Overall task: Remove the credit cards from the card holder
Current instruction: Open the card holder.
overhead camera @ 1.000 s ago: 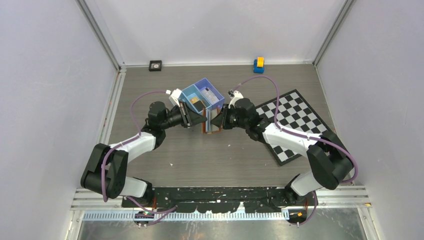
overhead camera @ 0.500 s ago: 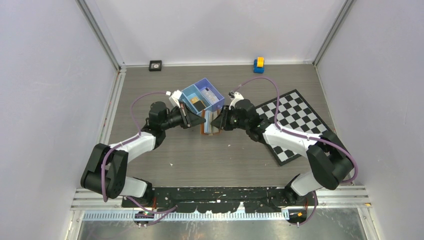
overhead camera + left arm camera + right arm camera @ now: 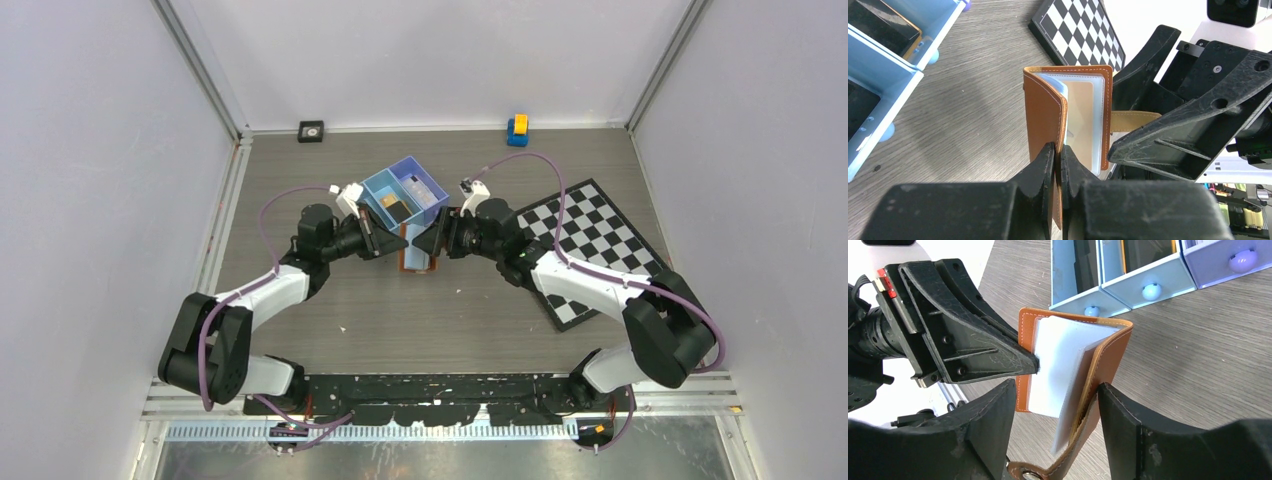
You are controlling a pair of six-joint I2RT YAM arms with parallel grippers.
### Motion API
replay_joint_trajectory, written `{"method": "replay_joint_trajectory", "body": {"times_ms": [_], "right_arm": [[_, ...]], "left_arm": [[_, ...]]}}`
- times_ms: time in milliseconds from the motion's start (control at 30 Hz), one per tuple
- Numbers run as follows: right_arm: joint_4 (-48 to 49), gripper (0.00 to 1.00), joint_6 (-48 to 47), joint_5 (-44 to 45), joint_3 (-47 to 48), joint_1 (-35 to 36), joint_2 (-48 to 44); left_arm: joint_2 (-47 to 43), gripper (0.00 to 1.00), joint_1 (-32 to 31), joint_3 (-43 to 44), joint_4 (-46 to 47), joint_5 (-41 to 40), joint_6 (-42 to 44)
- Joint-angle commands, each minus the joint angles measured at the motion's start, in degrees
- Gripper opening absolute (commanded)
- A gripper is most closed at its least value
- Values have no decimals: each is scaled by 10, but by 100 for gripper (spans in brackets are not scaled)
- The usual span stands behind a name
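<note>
- Your left fingers (image 3: 1043,167) are pressed together on one cover of the card holder (image 3: 1044,112). They hold it upright over the bench (image 3: 973,110), just beside the blue tray (image 3: 1128,284). That pinch needs to be firm.
- Your right fingers (image 3: 990,425) are spread, straddling the other cover and the pale credit cards (image 3: 1063,362); they grip nothing.
- Aim one finger inside the fold, so you close on a card's free edge alone, not the cover or strap (image 3: 1133,120).
- Draw slowly along the pocket's line, against the left hold.
</note>
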Motion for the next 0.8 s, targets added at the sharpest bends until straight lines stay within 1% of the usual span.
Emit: {"method": "replay_joint_trajectory", "body": {"times_ms": [0,67,100,233,400,433,467,533,567,600,667,767], "right_arm": [[29,67,4,-6,6,3,-13],[4,61,2,12,18,2,-7],[-9,56,1,19,21,3,-6],[-47,32,1,52,37,2,2],[-58,10,4,57,42,0,2],[-53,6,7,52,39,-2,0],[-44,2,9,43,35,-5,-3],[-17,1,15,22,24,-9,-10],[-8,0,18,14,21,-10,-13],[-1,1,19,6,18,-11,-16],[8,0,21,-3,14,-12,-19],[18,0,25,-11,10,-12,-24]], "left_arm": [[-20,0,3,10,23,3,1],[-22,0,4,9,24,1,0],[-22,0,4,8,25,-1,-2],[-26,0,12,-2,39,-2,-12],[-30,0,19,-8,49,-2,-20],[-30,2,20,-9,49,-2,-20],[-29,11,20,-9,48,-2,-20],[-26,32,20,-8,46,0,-21],[-24,39,20,-7,47,3,-21],[-21,44,20,-6,48,6,-22],[-17,49,20,-5,51,12,-22],[-12,52,20,-4,56,17,-24]]}}
